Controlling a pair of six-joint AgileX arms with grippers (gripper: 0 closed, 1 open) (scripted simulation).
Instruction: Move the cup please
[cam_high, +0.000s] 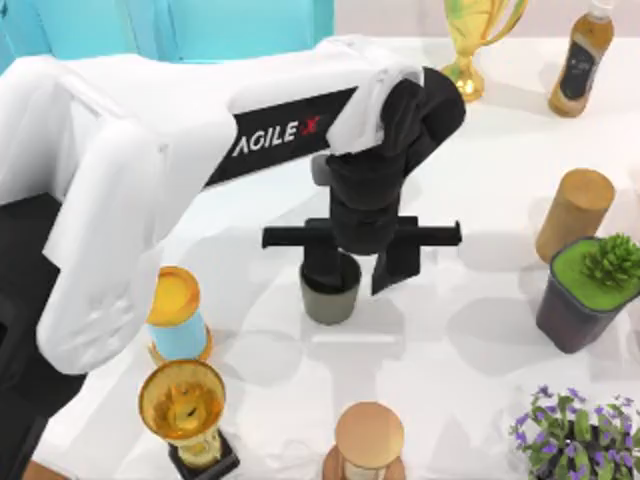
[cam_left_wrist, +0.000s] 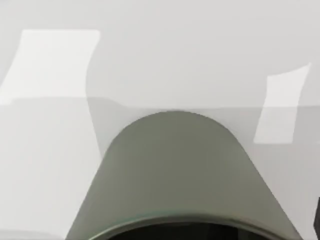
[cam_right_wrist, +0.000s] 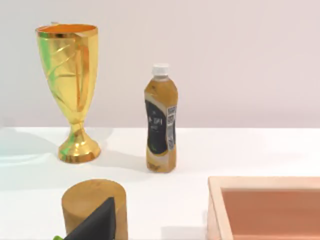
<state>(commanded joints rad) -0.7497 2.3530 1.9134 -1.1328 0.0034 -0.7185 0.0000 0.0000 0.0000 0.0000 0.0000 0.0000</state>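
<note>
The cup is small, dark grey-olive and handleless, and stands upright near the middle of the white table. My left gripper hangs right over it, open. One dark finger dips at the cup's mouth and the other sits just outside its right wall, so they straddle the rim. In the left wrist view the cup looms very close, its rim at the picture's lower edge. A dark part of my right gripper pokes into the right wrist view, off at the table's right.
Around the cup stand a blue can with a gold top, a gold trophy, a copper-topped cylinder, a purple succulent pot, a wooden cylinder, purple flowers, a bottle, a tall trophy and a wooden tray.
</note>
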